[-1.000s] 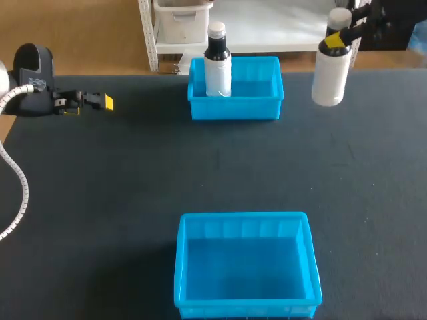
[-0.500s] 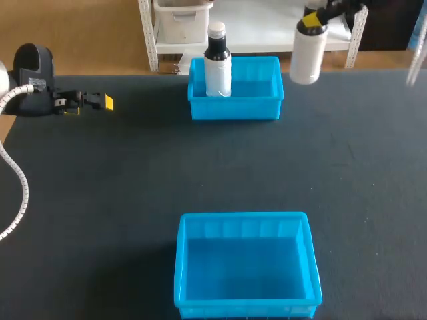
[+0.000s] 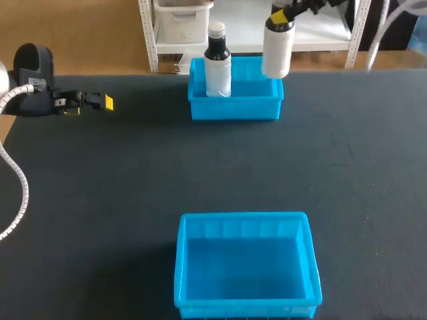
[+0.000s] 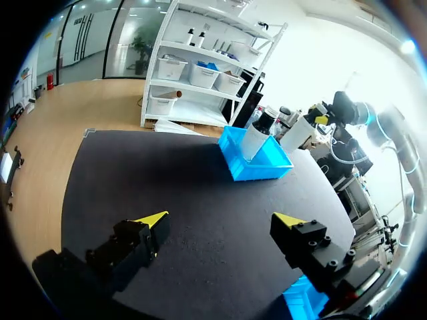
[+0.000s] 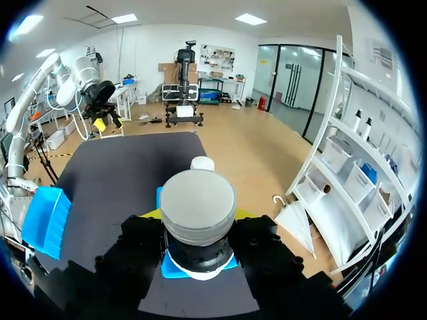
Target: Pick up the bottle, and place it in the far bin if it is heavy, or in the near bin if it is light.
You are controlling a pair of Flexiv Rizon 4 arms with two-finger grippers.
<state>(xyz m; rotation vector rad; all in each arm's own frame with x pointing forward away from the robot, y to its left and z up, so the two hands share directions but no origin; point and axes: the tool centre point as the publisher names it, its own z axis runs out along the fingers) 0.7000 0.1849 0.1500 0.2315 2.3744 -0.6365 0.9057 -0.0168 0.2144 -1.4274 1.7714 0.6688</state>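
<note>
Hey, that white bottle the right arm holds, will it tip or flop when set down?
Probably rigid: the white bottle hangs nearly upright from the right gripper, gripped near its cap. Tall and narrow, it may tip if released askew, though the walls of the far bin might catch it.

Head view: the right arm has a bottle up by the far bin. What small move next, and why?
Probably move it a bit further left, then lower it. The right arm holds the white bottle by its neck in shut jaws, hanging at the right rim of the far bin, whose right part looks free; another bottle stands at the left.
</note>
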